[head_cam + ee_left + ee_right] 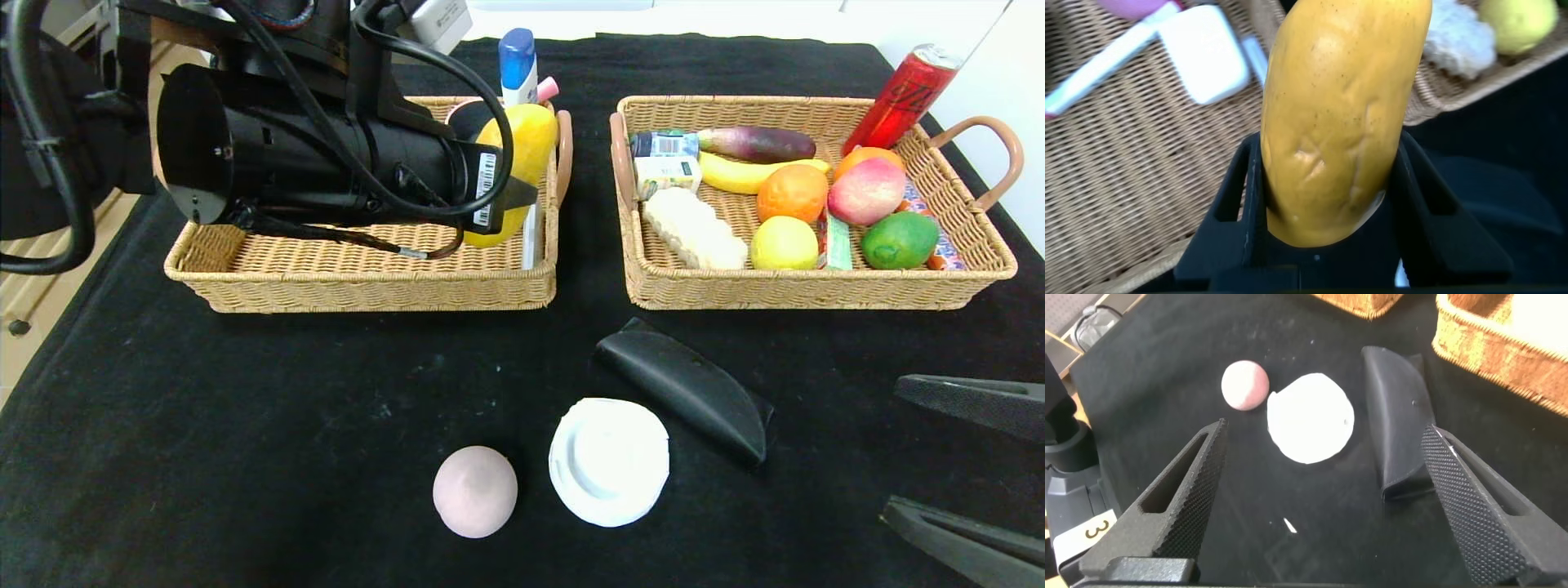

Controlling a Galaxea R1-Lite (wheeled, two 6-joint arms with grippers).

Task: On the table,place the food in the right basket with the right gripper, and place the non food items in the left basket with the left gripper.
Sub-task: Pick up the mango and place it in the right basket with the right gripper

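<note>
Here, my left gripper [1323,233] hangs over the left basket [367,278], jaws closed on a yellow mango [1343,114] that stands on end between them; by the sorting rule this is food, so I judge it is in the wrong hand and above the wrong tray. The right basket [816,286] already holds a heap of fruit and packets. On the table [245,425], in front of both baskets, three things wait: the pinkish bun [475,491], the white ridged tub [609,460] just beside it, and the black half-moon pouch [690,386] near the tub. My right gripper [1323,506] hovers at the near right edge with jaws spread wide and empty, facing those three, presumably ready for the bun
</note>
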